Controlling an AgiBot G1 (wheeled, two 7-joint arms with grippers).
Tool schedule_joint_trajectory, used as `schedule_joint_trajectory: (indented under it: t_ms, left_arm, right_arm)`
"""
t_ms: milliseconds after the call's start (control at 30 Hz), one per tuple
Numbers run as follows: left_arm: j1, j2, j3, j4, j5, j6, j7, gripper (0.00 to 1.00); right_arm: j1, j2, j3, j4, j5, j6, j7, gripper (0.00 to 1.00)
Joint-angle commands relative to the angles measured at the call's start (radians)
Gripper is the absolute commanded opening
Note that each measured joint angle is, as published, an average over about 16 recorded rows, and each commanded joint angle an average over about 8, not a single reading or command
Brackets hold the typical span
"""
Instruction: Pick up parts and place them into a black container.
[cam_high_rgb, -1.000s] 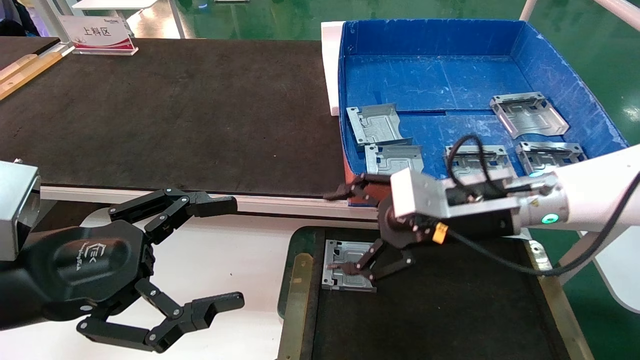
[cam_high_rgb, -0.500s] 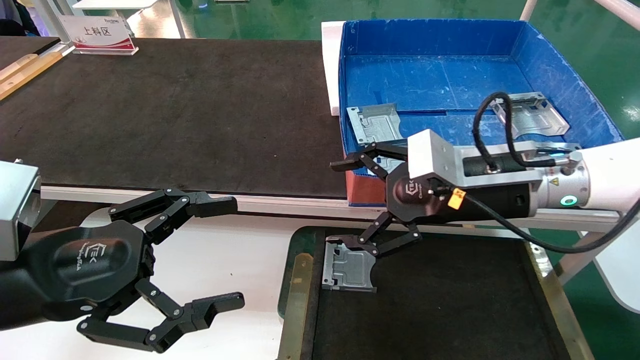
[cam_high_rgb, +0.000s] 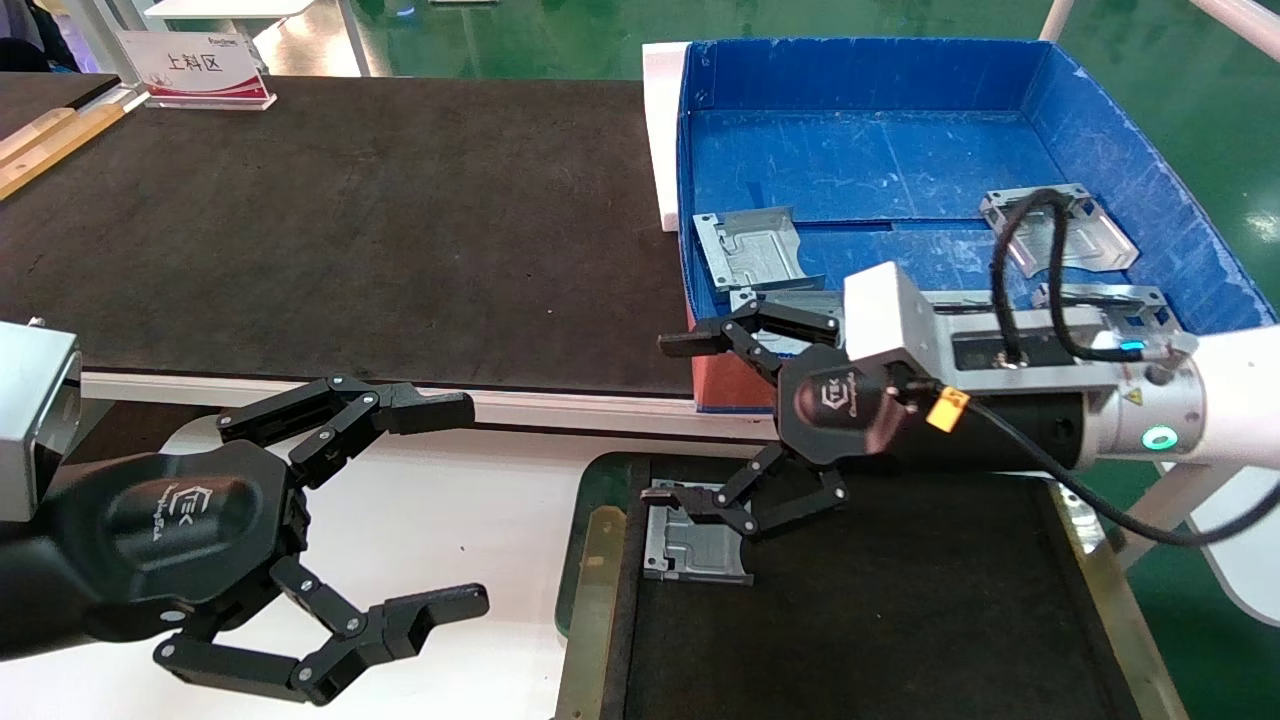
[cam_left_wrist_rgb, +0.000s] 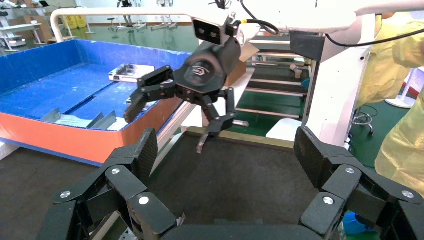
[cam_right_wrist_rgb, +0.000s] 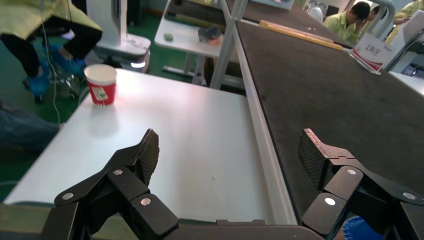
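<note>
One silver part lies flat in the far left corner of the black container, a shallow tray with a green rim. My right gripper hovers just above that part, wide open and empty; it also shows in the left wrist view. Several more silver parts lie in the blue box; one is partly behind the right arm's cable. My left gripper is open and empty at the lower left, over the white table. The left wrist view shows its fingers spread before the tray floor.
A long black mat covers the bench to the left of the blue box. A sign stands at its far left corner. The right wrist view shows its spread fingers, the white table and a red cup.
My right gripper let go of the part in the tray, rose off it and drew back a little to the right, jaws wide. The part stays flat. The left arm has not moved.
</note>
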Motion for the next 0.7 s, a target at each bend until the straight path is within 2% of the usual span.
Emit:
schedule_joint_trajectory:
  t_ms: [33,700]
  left_arm:
    - [0.000,0.000,0.000,0.000,0.000,0.000,0.000,1.00]
    - [0.000,0.000,0.000,0.000,0.000,0.000,0.000,1.00]
  right_arm:
    - [-0.023,0.014,0.029,0.033,-0.002,0.003,0.023,1.00]
    - [-0.251,0.155,0.319,0.359,-0.023,0.036,0.253,1.00]
